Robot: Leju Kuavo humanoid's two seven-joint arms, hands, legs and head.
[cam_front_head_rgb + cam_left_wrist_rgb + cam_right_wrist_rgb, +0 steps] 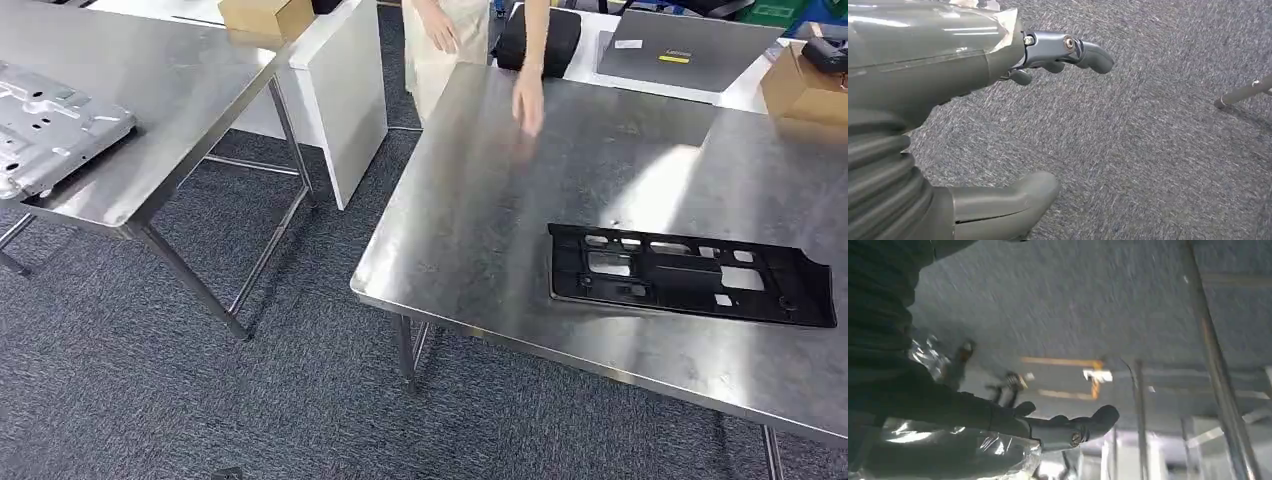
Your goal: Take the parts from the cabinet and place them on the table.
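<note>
We see our left hand hanging over the grey carpet with fingers apart and nothing in it, and our right hand likewise loose and empty, though its view is blurred. One black plastic part lies flat near the front right edge of the nearer steel table, and one silver metal part lies at the left edge of the second steel table. A person's hand hovers over the nearer table's far edge; beyond it we count two cardboard boxes and one grey laptop whose yellow label we cannot read.
</note>
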